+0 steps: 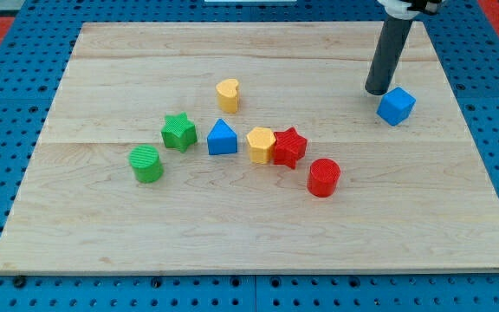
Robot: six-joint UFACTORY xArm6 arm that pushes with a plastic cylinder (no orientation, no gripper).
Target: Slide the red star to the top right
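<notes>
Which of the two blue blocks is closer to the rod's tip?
The blue cube at the view's upper right, just right of my tip. The other blue block sits mid-board beside the green star.

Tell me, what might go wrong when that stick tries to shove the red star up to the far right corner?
1. The yellow block touches the red star on the view's left, so a push from that side would likely drag it along.
2. The red cylinder sits close below the star and could get knocked.
3. My tip is far off at the view's top right, right beside the blue cube; that cube lies near the star's likely path and could block it.
</notes>
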